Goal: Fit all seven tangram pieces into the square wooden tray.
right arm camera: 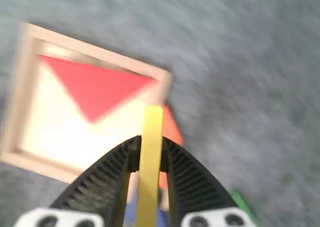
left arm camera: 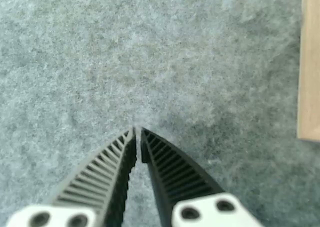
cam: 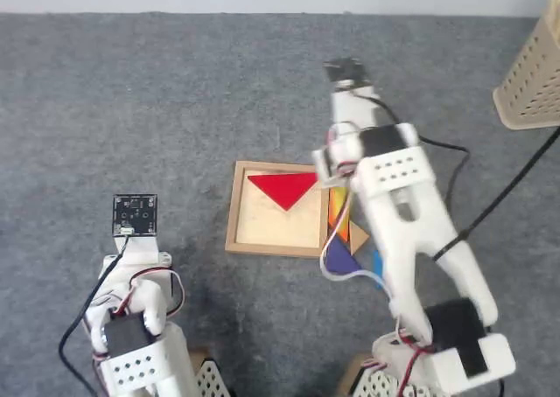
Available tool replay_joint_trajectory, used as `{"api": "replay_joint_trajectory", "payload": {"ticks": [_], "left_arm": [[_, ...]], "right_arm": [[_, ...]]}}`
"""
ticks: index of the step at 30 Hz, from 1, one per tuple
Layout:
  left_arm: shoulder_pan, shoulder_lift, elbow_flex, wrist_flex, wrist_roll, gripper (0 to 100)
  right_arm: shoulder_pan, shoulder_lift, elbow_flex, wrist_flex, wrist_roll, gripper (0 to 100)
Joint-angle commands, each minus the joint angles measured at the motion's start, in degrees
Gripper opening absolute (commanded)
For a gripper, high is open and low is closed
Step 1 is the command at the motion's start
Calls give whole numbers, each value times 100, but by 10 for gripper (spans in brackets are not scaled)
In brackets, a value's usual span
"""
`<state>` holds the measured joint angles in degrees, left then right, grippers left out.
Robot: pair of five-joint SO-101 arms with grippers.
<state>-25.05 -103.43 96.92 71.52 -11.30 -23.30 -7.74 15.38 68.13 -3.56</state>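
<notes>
Grey carpeted table surface (cam: 131,91). The square wooden tray (cam: 233,213) sits mid-table with a red triangular piece (cam: 284,189) lying flat inside, its long edge along the far rim. Right gripper (right arm camera: 150,142) is clamped on a flat yellow piece (right arm camera: 149,172) held on edge between both fingers, hanging above the tray's rim on the side where the loose pieces lie. Outside that rim, on the carpet, are an orange-red piece (right arm camera: 171,128), a blue-violet piece (cam: 337,255), a tan triangular piece (cam: 359,237) and a green piece (right arm camera: 243,203) — all close together, partly under the right arm (cam: 398,187). Left gripper (left arm camera: 137,132) has its fingers pressed together with nothing between them, low over bare carpet, apart from the tray. A cream perforated basket (cam: 534,73) stands at the far right edge.
</notes>
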Motion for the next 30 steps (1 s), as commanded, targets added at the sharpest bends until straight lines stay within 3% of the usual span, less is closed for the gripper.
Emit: {"api": "replay_joint_trajectory", "payload": {"ticks": [1,9,15,23,30], "left_arm": [[-18,-79,-40,44,-26,13],[-18,-79,-40,44,-26,13],[-18,-79,-40,44,-26,13],[-18,-79,-40,44,-26,13],[-18,-79,-40,44,-26,13]], "right_arm": [[-585,-198,-132,-497,-185,6],[-1701,1473,-870,-1341,-1327,6],[-1947,2589,-1864,-1341,-2171,8],[-1771,3284,-2479,-1314,-2171,13],[-1508,3284,-2734,-989,-1644,167]]}}
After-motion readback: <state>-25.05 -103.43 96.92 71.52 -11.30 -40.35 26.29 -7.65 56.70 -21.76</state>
